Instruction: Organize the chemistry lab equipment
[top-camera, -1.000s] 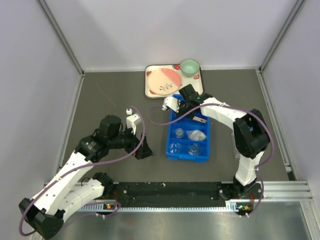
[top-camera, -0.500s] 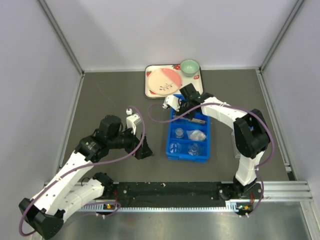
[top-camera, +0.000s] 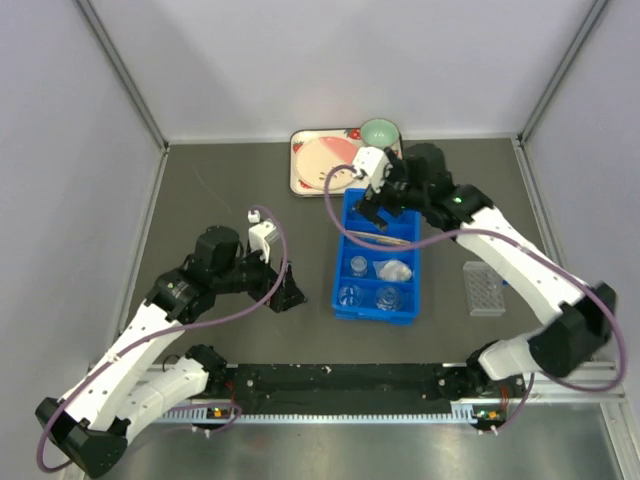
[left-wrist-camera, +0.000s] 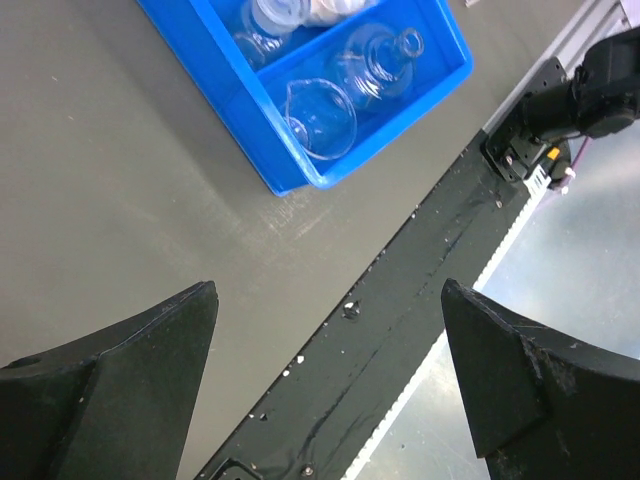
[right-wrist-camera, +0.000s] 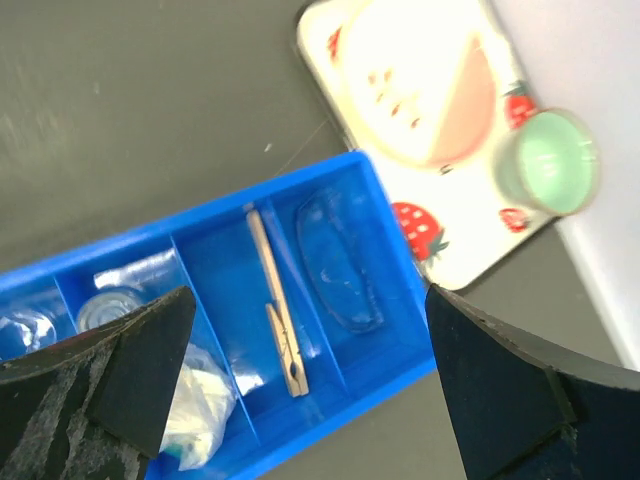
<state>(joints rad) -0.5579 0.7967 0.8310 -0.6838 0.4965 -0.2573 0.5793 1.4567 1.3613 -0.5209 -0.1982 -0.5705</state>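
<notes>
Stick (right-wrist-camera: 278, 310) of pale wood lay lengthwise in a far compartment of the blue bin (top-camera: 375, 317), beside a clear curved dish (right-wrist-camera: 340, 262). Right gripper (top-camera: 378, 205) hung above it, spread and empty; a second earlier it was down inside, nearly pinched. Left gripper (top-camera: 285, 292) hovered spread over the table (top-camera: 220, 200).

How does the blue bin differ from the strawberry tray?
The bin is deep, blue and split into compartments; the tray is shallow, white and undivided. The bin holds glassware and a wooden peg; the tray holds a plate and bowl. Both are rectangular.
</notes>
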